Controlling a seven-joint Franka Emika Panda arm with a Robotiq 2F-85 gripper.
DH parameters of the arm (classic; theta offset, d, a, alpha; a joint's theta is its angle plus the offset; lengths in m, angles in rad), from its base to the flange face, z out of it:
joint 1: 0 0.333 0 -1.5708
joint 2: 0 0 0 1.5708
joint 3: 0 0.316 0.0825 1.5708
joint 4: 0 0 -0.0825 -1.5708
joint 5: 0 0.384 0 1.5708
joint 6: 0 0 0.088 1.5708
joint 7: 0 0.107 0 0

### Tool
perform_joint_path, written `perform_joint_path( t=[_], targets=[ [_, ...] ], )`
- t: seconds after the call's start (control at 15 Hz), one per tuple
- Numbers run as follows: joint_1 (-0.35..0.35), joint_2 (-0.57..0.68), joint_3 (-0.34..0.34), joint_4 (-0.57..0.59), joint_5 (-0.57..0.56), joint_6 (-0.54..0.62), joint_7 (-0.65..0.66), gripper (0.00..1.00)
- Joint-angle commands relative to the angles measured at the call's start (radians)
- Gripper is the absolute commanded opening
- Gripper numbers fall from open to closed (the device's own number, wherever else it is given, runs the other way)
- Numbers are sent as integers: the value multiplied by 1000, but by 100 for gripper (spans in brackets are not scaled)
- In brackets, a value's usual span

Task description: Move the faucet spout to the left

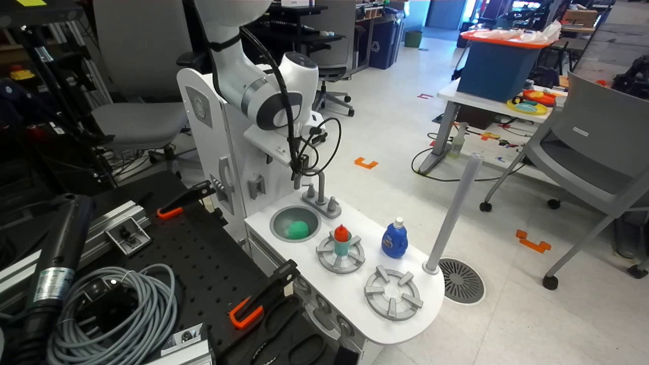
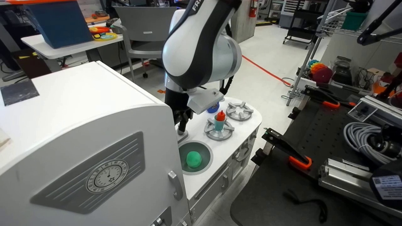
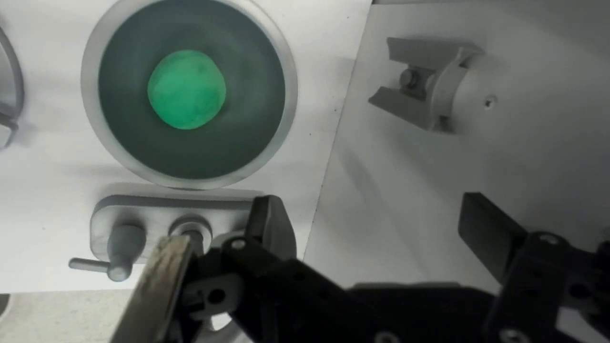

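The faucet spout is a grey arched tube rising from a grey base plate with two handles, beside the round sink. In that exterior view its top bends left and passes behind my gripper. My gripper hides the spout in an exterior view. In the wrist view my gripper is wide open, with nothing seen between its fingertips. Its left finger overlaps the base plate and hides most of the spout; only its foot shows clearly. I cannot tell whether they touch.
A green ball lies in the sink. A white upright panel with a grey bracket stands beside the gripper. A teal cup with a red top stands on a burner; a blue bottle is near it.
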Motion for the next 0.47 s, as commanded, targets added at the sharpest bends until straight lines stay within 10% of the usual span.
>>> perform_joint_path(
  t=[0.0,0.4],
  targets=[
    [-2,-183,-42,-185,86,-26,138,100],
    [10,-233,-95,-214,107,-61,169,100]
  ],
)
